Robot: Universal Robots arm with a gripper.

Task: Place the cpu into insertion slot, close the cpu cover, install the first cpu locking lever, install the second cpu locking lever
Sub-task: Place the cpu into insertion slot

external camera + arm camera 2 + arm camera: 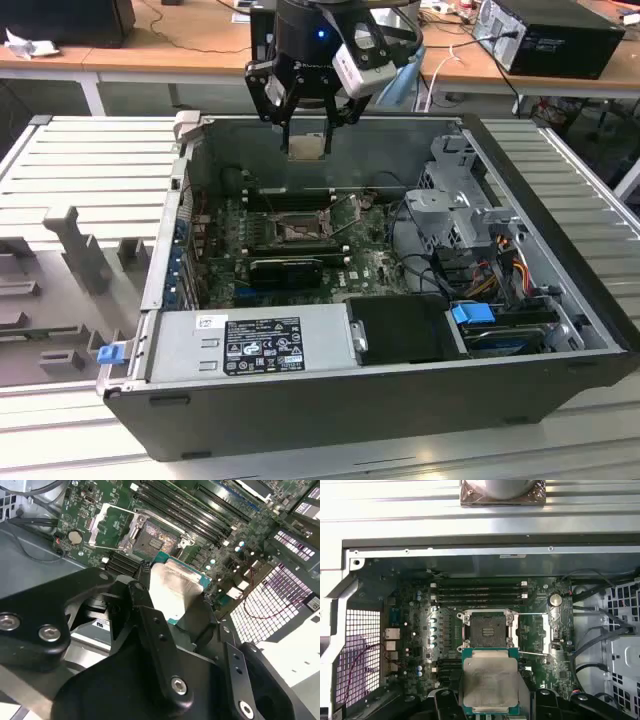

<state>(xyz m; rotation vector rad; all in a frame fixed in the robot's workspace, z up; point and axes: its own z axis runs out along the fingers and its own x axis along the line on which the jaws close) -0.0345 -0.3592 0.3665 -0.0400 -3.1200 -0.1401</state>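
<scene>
The black end effector [306,138] is clamped on the edges of the small flat square tan-silver cpu [490,682], holding it in the air, clear of the uncovered square socket [489,630] on the green motherboard [540,675] inside the open black computer case [300,410] on the grey ribbed counter [90,160].

The cpu [490,684] has a dull, faintly scuffed silver metal lid on a green laminate edge. The hand [308,128] is matt black with bright metal screw heads. The motherboard [447,630] is green with a slight sheen, the computer case [300,400] is matt black outside and bare grey sheet metal inside, and the counter [100,160] is ribbed pale grey metal with a satin finish.
</scene>
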